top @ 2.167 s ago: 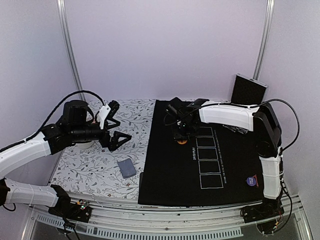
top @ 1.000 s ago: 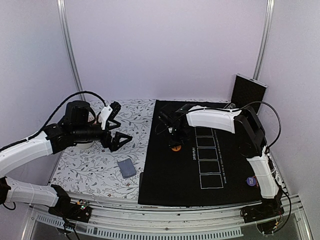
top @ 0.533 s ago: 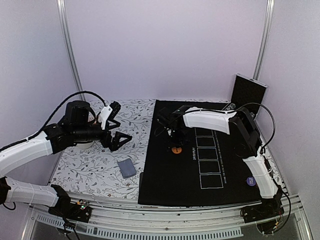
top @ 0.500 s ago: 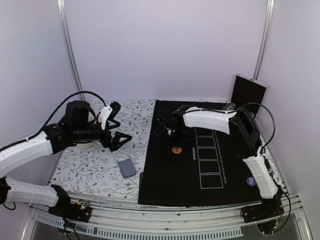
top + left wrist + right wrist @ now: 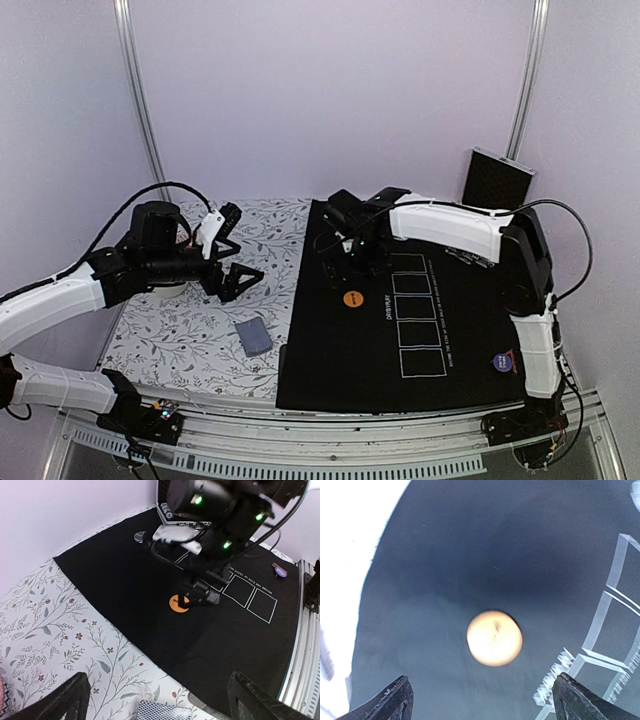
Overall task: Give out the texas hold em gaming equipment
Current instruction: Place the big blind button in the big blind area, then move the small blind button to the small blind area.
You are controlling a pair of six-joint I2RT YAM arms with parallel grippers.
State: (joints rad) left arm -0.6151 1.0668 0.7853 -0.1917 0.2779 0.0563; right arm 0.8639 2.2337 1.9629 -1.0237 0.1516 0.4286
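Nothing reads clearly. The mat (image 5: 330, 370) carries white lettering: a short word (image 5: 383, 311) at 9 o'clock of the row of boxes (image 5: 416, 310) and a longer line (image 5: 451, 335) at 3 o'clock — both too small to make out. The orange disc (image 5: 352, 297) bears a dark mark — blurred.

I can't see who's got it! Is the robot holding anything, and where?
Nothing is held. The right fingers stand open above the orange disc lying on the mat; the left fingers are open, empty.
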